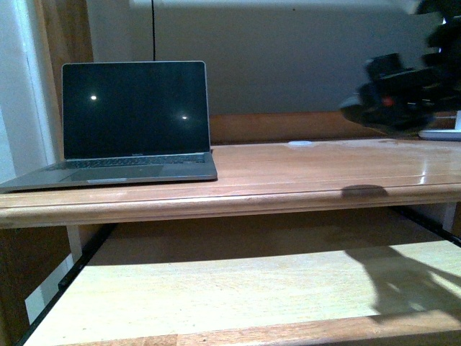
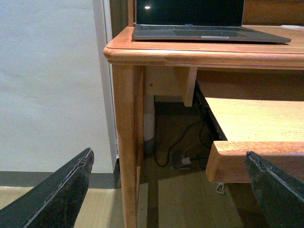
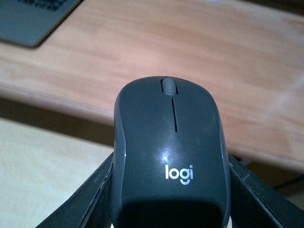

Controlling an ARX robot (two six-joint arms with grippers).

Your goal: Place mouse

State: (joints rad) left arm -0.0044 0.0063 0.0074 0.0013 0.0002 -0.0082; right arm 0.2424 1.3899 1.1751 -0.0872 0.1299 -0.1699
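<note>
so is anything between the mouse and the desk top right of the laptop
Nothing visible. The right hand holds the mouse above bare desk top near its front edge; the laptop sits well off to the left.

Matt plastic mouse (image 3: 171, 156); glossy varnished wooden desk (image 1: 302, 171).

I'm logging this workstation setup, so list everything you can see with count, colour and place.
laptop: 1, grey with a dark screen, open on the desk's left side
desk: 1, brown wood
pull-out shelf: 1, pale wood, below the desktop
mouse: 1, dark grey, held over the desk's front edge, right side
cables: a few, dark, on the floor under the desk
white object: 1, far right of the desk, cut off
left pincer: 1, black, open, low by the desk leg
right pincer: 1, black, shut on the mouse
</note>
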